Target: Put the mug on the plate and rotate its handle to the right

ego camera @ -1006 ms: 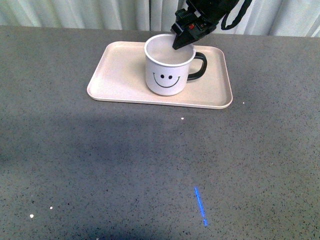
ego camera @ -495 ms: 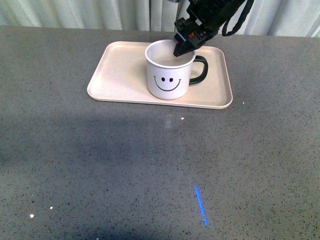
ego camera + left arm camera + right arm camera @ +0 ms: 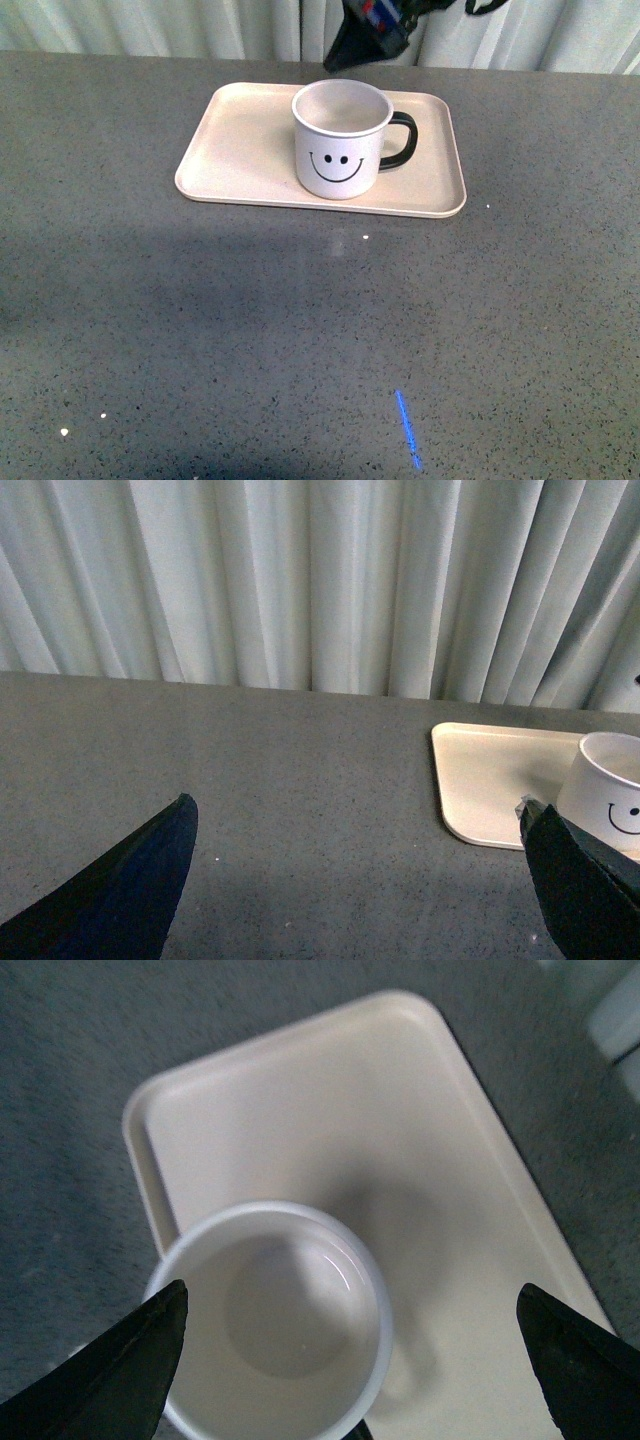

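Observation:
The white mug point(image 3: 340, 145) with the black smiley face stands upright on the pale pink plate point(image 3: 235, 150), right of its middle. Its black handle point(image 3: 402, 140) points to the right. My right gripper point(image 3: 362, 38) hangs open above and just behind the mug, touching nothing. In the right wrist view the mug point(image 3: 270, 1325) is seen from above and is empty, with the plate point(image 3: 330, 1110) under it and the open gripper point(image 3: 350, 1360) high over both. My left gripper point(image 3: 355, 880) is open over bare table, with the plate point(image 3: 490, 780) and mug point(image 3: 612, 790) off to one side.
The plate lies at the back of a grey speckled table point(image 3: 300, 330). A white curtain point(image 3: 180, 25) hangs right behind the table's far edge. A blue light streak point(image 3: 406, 430) shows on the near tabletop.
My right gripper has risen out of the mug's mouth and now sits higher, behind the rim. The mug stays on the plate, handle to the right.

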`<state>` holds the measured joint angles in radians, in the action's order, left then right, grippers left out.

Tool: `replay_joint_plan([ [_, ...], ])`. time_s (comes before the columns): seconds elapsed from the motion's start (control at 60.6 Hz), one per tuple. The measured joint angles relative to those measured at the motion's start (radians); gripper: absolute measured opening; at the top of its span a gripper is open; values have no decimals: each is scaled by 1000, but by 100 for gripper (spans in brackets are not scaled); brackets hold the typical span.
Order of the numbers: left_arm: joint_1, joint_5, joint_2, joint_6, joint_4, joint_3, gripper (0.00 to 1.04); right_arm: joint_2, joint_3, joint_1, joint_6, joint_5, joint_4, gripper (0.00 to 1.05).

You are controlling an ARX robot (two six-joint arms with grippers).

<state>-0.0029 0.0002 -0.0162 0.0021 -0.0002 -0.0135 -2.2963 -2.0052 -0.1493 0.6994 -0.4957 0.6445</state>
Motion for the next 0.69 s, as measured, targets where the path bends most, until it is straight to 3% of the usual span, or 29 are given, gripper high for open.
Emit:
replay_joint_plan([
  [0.264,0,0,0,0,0,0,95,71,23,5,1,-21,-9,95],
  [0.313,0,0,0,0,0,0,95,114,179,-8,-110,182,-282,87],
  [0.33,0,1,0,0,0,0,95,137,249,-13,-180,306,-395,84],
  [0.346,0,0,0,0,0,0,95,177,365,-14,-270,416,-567,79],
  [0.396,0,0,0,0,0,0,95,274,632,-11,-457,594,-962,67],
  [0.462,0,0,0,0,0,0,95,382,874,9,-582,621,-1342,53],
  [0.528,0,0,0,0,0,0,95,467,1011,25,-630,620,-1495,42],
  [0.61,0,0,0,0,0,0,95,559,1159,42,-660,611,-1593,28],
  [0.693,0,0,0,0,0,0,95,643,1343,54,-682,591,-1647,7],
])
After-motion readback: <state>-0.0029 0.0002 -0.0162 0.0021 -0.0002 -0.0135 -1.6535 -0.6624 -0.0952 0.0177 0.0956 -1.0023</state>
